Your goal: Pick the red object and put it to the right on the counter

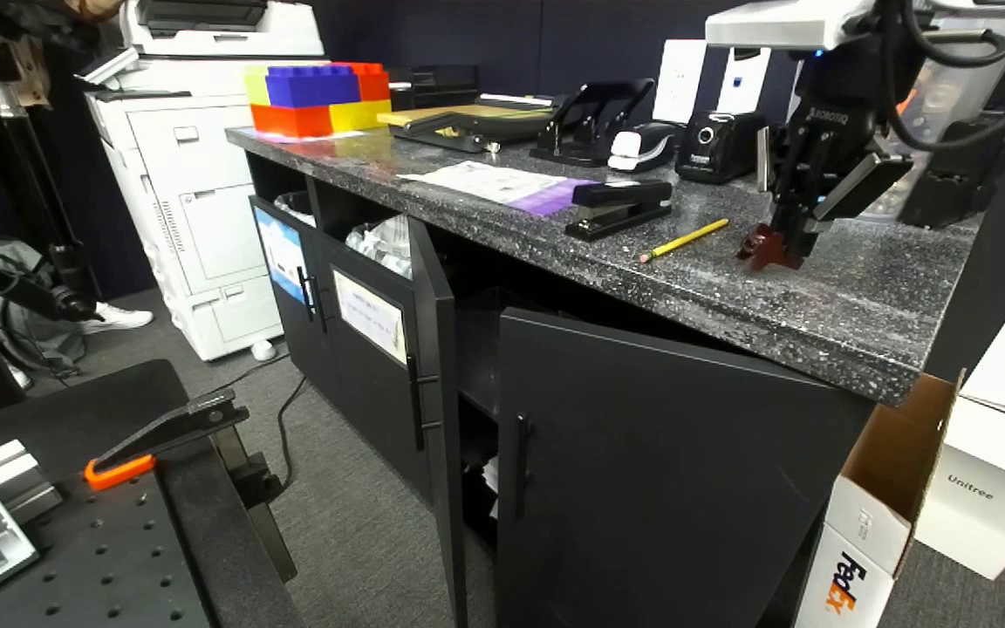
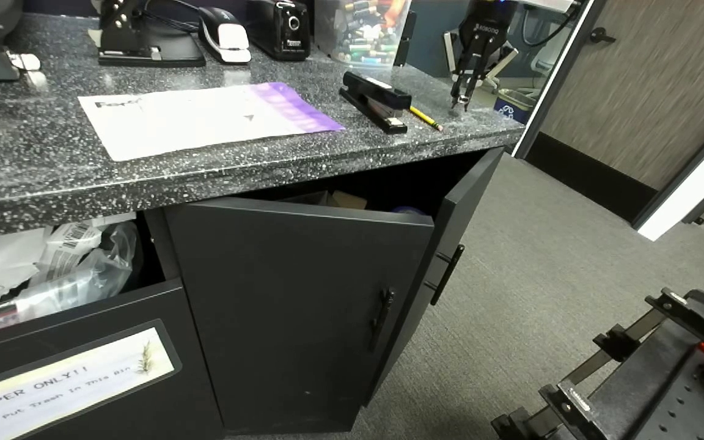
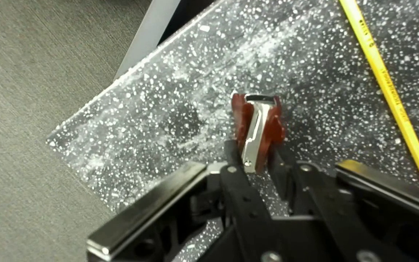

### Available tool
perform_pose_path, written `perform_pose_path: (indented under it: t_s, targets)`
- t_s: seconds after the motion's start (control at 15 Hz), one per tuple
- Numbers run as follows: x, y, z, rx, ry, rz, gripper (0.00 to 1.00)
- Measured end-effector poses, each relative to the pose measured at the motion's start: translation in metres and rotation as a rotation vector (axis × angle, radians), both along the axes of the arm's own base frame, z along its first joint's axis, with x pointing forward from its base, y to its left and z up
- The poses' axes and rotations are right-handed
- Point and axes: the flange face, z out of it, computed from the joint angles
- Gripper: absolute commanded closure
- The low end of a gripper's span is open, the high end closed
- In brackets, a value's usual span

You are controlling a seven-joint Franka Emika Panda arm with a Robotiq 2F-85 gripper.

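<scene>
The "ROBOTIQ" gripper (image 1: pixel 792 232), upper right, clenched the red object (image 1: pixel 767 249); a "FedEx" box (image 1: pixel 856 549) stood lower right.

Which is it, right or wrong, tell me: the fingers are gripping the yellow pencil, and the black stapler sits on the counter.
Wrong on one point: the wrist view shows the fingers gripping the red object, not the yellow pencil. The black stapler does sit on the counter.
</scene>
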Motion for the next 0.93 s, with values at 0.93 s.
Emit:
perform_pose_path:
  t_s: [0.93]
  targets:
    - [-0.012,-0.04,0.027,0.049,0.026,0.491,0.94]
